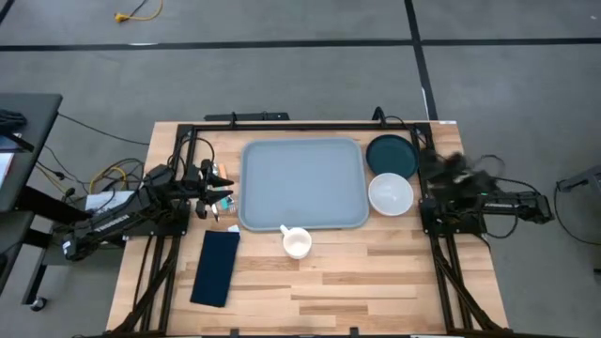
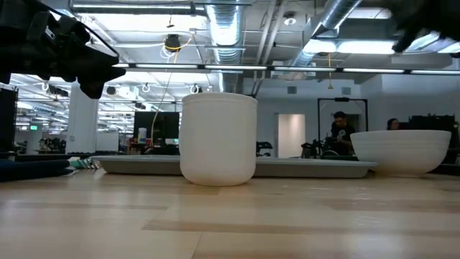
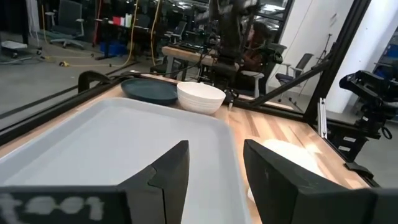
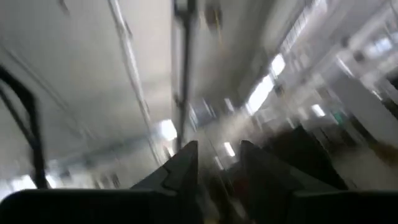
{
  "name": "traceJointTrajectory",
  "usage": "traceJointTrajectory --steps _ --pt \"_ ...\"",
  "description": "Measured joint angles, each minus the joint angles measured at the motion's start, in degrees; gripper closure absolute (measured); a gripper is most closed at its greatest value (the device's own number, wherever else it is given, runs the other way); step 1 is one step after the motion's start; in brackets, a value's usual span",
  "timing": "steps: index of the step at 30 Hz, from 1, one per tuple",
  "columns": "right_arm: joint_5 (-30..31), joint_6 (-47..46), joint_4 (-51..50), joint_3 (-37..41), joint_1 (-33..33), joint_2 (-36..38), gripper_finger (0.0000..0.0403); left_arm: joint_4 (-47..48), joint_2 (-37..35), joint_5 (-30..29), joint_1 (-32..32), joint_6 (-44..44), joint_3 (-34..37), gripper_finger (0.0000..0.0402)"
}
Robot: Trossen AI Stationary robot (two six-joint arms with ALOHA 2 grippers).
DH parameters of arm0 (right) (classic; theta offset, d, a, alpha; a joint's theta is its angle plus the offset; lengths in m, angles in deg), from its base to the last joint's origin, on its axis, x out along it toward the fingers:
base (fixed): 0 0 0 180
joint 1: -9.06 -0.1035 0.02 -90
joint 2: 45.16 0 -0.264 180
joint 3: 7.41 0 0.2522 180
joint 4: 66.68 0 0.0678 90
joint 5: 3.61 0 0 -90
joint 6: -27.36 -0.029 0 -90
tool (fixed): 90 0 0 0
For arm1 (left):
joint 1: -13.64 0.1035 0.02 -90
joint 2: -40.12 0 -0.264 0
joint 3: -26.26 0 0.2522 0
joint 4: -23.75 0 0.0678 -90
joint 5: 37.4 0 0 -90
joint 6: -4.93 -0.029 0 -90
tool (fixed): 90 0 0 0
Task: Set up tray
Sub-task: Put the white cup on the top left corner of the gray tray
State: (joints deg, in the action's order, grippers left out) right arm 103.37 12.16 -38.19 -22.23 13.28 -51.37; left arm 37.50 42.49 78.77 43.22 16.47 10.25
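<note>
The large flat grey-blue plastic tray (image 1: 302, 183) lies mid-surface, long axis left-right, just right of the nearer left hand (image 1: 220, 192), which gapes empty; the right hand (image 4: 214, 155) is parted, holding nothing.

Bright, even overhead light — soft shadows.
Right wrist view smeared by motion blur; ceiling lamps (image 2: 316, 47) glare upper right.
</note>
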Motion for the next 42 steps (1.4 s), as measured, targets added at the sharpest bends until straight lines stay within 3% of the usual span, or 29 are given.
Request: traceJointTrajectory --steps 4,8,20,25,42 --pt "1.8 0.2 -25.7 0.1 0.1 -0.7 0.029 0.1 0.0 0.0 0.0 -0.2 0.0 0.026" --pt "5.9 -3.0 -32.5 0.1 0.2 -1.1 0.029 0.1 0.0 0.0 0.0 0.1 0.0 0.026" --pt "7.0 -3.8 -28.5 0.0 0.2 -1.1 0.029 0.1 0.0 0.0 0.0 0.1 0.0 0.026" --pt "10.5 -3.9 -26.6 0.0 1.0 -1.3 0.029 0.1 0.0 0.0 0.0 0.2 0.0 0.026" --pt "8.2 -5.4 -26.8 0.0 -0.1 -1.3 0.029 0.1 0.0 0.0 0.0 0.2 0.1 0.026"
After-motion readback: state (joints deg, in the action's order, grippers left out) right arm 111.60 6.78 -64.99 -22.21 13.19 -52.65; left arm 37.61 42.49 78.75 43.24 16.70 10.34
